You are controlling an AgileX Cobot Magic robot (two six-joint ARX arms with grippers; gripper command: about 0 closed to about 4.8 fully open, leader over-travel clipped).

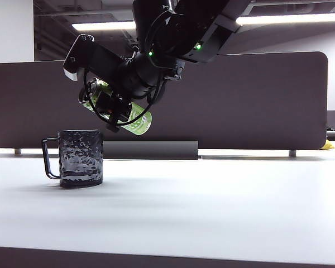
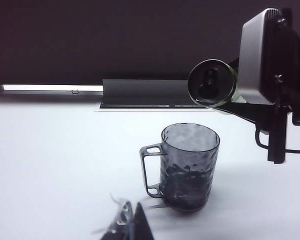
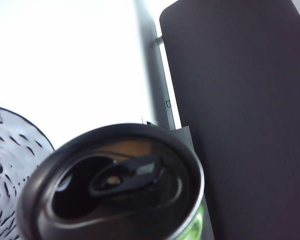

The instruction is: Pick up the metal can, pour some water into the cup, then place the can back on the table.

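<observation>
The metal can (image 1: 135, 119), bright green with white lettering and a silver rim, is seen in the upper left of the exterior view, tilted far over toward level with its top end pointing toward the left, above and just right of the cup (image 1: 81, 158). In the left wrist view its opened top (image 2: 210, 83) is shown end-on at upper right, the pull tab and dark mouth visible; in the right wrist view the same top (image 3: 115, 182) fills the lower part of the frame. The can is clamped around its body by the right gripper (image 1: 113, 109), whose jaws are closed partway on it. No stream can be made out between can and cup. The cup, a dark translucent mug with a dimpled wall and thin angular handle (image 2: 151, 170), stands upright on the white table (image 1: 212, 206); whether liquid lies in it cannot be told. Of the left gripper (image 2: 130, 225) only finger tips appear at the lower edge of its wrist view, and they are closed on nothing.
</observation>
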